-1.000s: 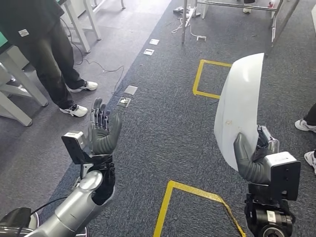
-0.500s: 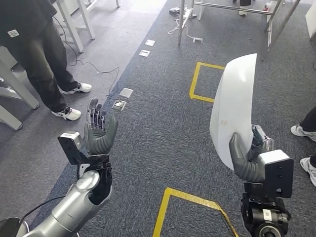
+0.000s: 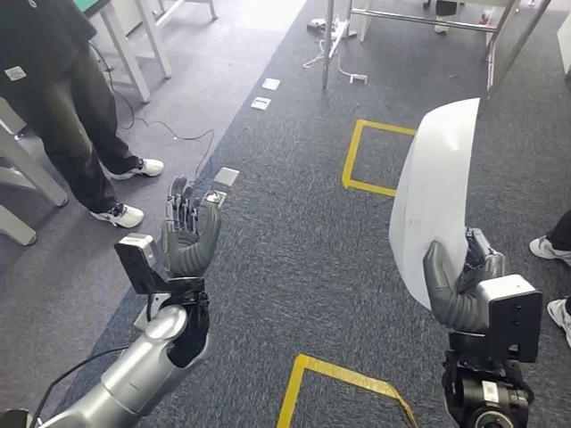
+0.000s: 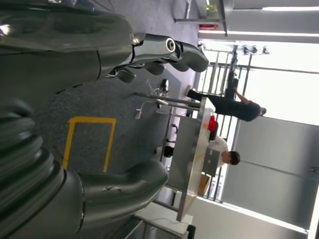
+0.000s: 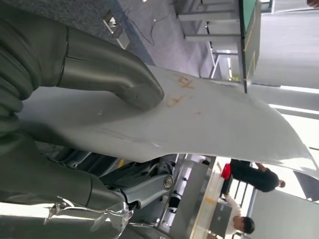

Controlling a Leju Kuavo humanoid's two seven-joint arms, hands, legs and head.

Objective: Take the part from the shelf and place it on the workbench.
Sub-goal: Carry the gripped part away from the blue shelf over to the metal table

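Part [image 3: 434, 196]: white curved sheet, held upright at right of frame.
Right hand [image 3: 457, 290]: clamped on its lower edge.
Left hand [image 3: 187, 236]: raised, fingers apparently apart, nothing held.

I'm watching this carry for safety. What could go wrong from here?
1. The right hand holds the white part only at its lower end, so most of it stands free above the grip and could tip or slip out while walking.
2. A person stands close on the left, and a shoe shows on the right; the part or the open left hand might brush them.
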